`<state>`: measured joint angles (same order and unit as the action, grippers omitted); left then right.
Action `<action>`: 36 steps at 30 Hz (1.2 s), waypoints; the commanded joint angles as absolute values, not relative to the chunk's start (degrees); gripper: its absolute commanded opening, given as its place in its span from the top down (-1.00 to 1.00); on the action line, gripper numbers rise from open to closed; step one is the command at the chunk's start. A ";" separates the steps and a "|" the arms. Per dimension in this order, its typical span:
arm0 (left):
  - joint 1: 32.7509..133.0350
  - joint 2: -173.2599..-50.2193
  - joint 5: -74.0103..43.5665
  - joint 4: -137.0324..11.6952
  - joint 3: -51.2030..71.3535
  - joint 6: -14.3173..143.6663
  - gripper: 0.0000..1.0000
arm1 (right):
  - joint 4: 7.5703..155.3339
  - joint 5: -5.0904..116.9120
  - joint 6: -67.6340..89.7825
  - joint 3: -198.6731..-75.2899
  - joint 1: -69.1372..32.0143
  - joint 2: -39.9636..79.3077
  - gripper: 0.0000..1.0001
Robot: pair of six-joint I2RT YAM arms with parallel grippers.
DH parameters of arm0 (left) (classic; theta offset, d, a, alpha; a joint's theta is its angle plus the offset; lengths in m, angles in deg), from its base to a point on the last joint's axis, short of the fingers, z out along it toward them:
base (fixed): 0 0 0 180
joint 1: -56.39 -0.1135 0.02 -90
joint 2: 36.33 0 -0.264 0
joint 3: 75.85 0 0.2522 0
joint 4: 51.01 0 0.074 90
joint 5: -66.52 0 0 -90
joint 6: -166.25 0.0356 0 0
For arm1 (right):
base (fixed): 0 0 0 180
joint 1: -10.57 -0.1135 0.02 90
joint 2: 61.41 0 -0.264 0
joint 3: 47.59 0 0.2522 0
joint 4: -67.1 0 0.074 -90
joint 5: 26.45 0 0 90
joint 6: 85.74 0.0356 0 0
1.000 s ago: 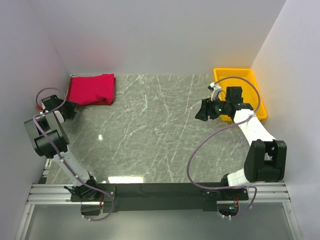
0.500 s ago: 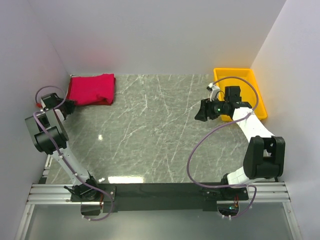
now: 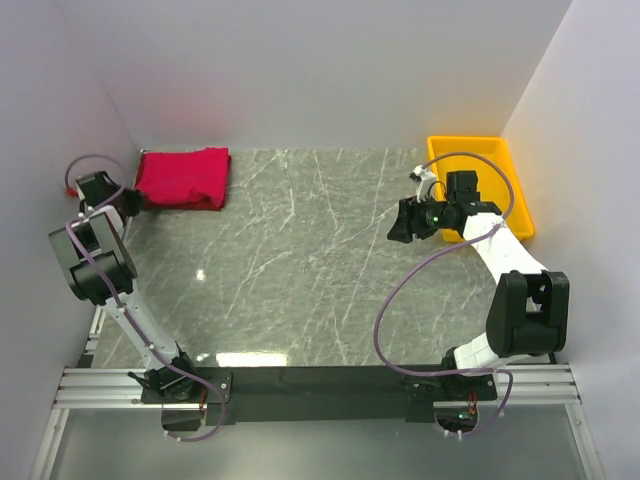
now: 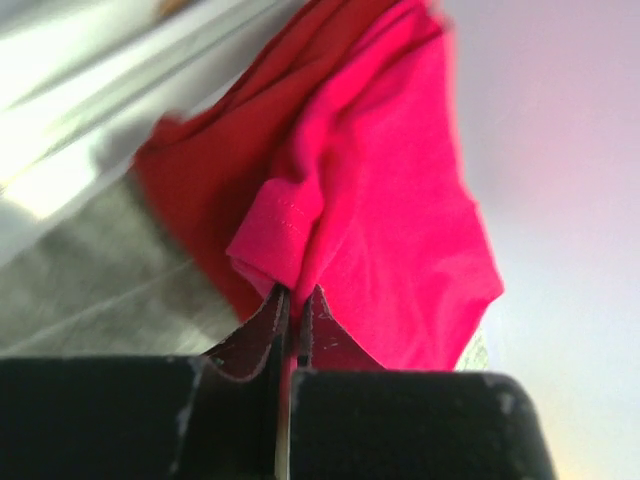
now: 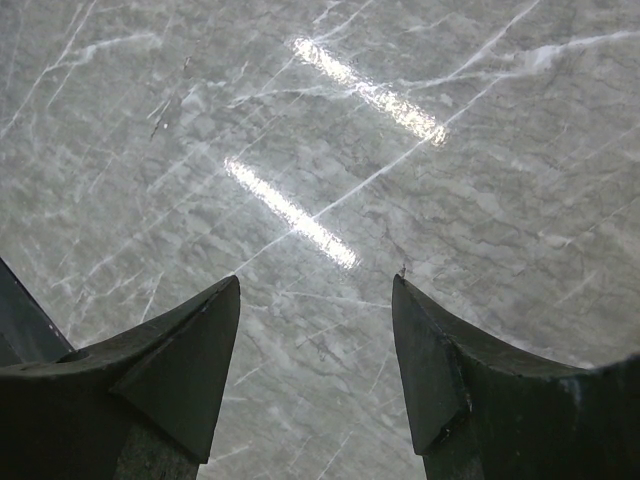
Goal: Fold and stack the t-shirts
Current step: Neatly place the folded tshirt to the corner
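Grey marble worktop [image 3: 300,260] between white walls, top view. Both t-shirts [image 3: 183,178] lie as one compact red pile at the upper left, against the back wall. Wrist view: my left claw [image 4: 296,305] is clenched on a hemmed fold of the crimson t-shirt [image 4: 400,220], which lies over the darker red t-shirt [image 4: 190,190]. My right claw [image 5: 315,370] hangs released over bare marble, near the yellow tray [image 3: 465,142] at the upper right. Judged stage: folding and stacking look nearly complete; what is left is tidying this pinched fold and letting go.
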<state>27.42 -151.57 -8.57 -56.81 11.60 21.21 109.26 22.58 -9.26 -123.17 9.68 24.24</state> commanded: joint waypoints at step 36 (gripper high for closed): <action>22.56 -136.77 -6.10 -57.33 11.73 33.64 0.19 | 108.98 21.37 -10.42 -125.42 8.54 24.11 -0.37</action>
<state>23.77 -136.41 -12.17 -64.83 12.49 38.82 110.05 22.89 -9.76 -123.28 9.05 25.09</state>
